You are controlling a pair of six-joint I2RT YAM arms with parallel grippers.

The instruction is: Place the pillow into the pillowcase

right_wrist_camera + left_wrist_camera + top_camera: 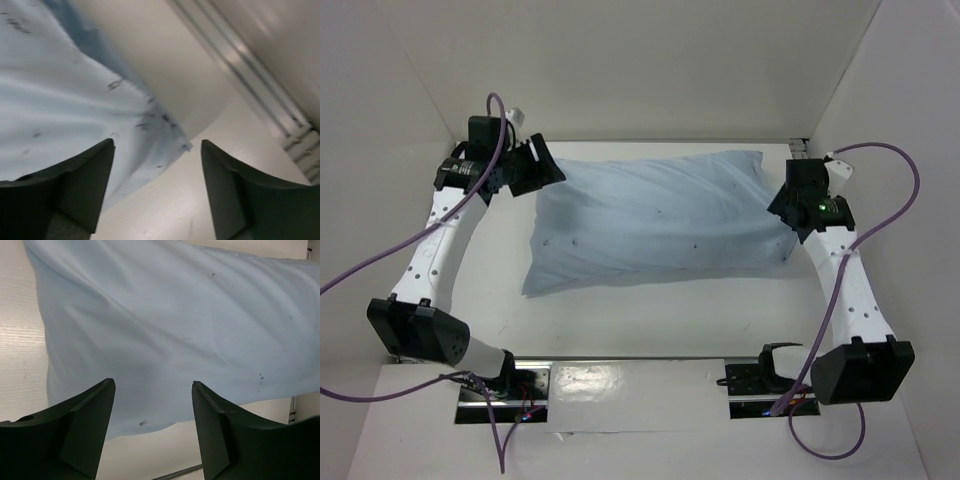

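**Top external view**
- Item 1: thin pale-blue fabric pillowcase with tiny dark specks (pixel 650 220). It lies lengthwise across the far half of the white table (pixel 650 320), filled out and plump, creased diagonally.
- Item 2: pillow. It is hidden inside the pillowcase and shown only by the bulge.
- Item 3: left fingers (pixel 542 165), black, at the far-left corner of the pillowcase. Contact with the cloth cannot be told from here.
- Item 4: right fingers (pixel 782 200), black, at the right end of the pillowcase. Contact cannot be told from here either.
- Item 5: purple cables (pixel 380 262), one looping from each white arm.

**Left wrist view**
- Left fingers (pixel 90 415): spread apart, nothing pinched between them.
- Pillowcase (pixel 170 325): fills most of the view beyond the fingers, with a rounded corner low in the frame. White table (pixel 20 355) shows along its left side and below it.

**Right wrist view**
- Right fingers (pixel 85 175): spread apart, nothing pinched. Bare table (pixel 165 200) shows in the gap.
- Pillowcase (pixel 60 110): occupies the left of the view, its speckled corner reaching into the gap. Slightly blurred.
- Metal rail (pixel 250 65): runs diagonally along the base of the white wall at upper right.
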